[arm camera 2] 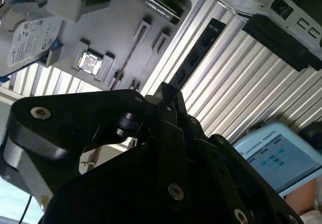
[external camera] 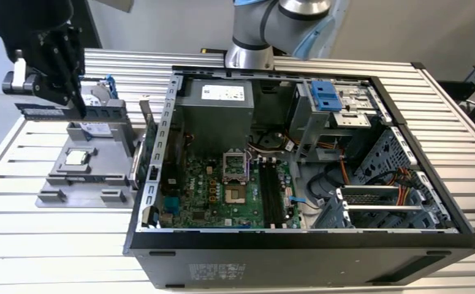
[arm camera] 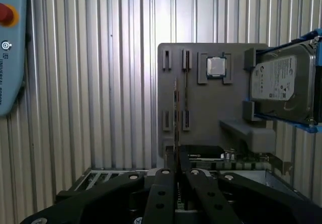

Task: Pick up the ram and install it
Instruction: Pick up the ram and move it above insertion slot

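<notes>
My black gripper [external camera: 78, 107] hangs at the exterior view's left, over the grey holder [external camera: 82, 168], shut on the ram [external camera: 41, 112]. The ram is a long dark stick lying level between the fingers. In the first wrist view the ram [arm camera: 176, 113] is edge-on, a thin line running out from the gripper [arm camera: 176, 176] over the holder [arm camera: 201, 108]. In the second wrist view the ram [arm camera 2: 198, 50] is a dark strip reaching past the gripper [arm camera 2: 168, 90]. The motherboard's long memory slots [external camera: 271, 193] lie inside the open computer case [external camera: 303, 242], well to the exterior view's right of the gripper.
The holder also carries a small silver processor chip [external camera: 76, 157] [arm camera: 216, 66] and a hard drive in a blue frame [arm camera: 282, 83]. A pale blue teach pendant [arm camera: 10, 48] is held by a person at the edge of the ribbed metal table [external camera: 57, 245]. The case walls rise around the motherboard [external camera: 212, 196].
</notes>
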Controlling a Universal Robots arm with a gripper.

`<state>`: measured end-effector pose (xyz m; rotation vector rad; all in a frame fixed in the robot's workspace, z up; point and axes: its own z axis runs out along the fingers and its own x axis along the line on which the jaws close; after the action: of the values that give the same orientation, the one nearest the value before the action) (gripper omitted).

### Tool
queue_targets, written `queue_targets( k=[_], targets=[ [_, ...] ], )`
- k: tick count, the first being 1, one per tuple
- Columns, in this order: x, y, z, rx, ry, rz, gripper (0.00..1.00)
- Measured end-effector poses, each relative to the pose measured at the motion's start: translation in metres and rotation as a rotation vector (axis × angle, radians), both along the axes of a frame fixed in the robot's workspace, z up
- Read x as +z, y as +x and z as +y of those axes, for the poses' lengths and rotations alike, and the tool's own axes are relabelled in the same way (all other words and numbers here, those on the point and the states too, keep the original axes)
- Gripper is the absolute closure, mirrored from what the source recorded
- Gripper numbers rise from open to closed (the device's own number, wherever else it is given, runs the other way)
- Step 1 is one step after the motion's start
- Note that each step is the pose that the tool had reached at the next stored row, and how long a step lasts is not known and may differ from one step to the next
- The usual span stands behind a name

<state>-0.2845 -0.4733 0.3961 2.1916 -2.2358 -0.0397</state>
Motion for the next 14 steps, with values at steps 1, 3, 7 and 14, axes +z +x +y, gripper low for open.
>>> queue_targets(
  k=[1,3,7,14],
  targets=[
    [0.0000,0.0051,0.0000,0.000,0.0000,0.0009,1.00],
    [0.0000,0.0138,0.0000,0.000,0.0000,0.0024,1.00],
    [0.0000,0.0320,-0.0001,0.000,0.0000,0.0052,1.00],
    [0.0000,0.0640,-0.0001,0.000,0.0001,0.0087,1.00]
  ],
)
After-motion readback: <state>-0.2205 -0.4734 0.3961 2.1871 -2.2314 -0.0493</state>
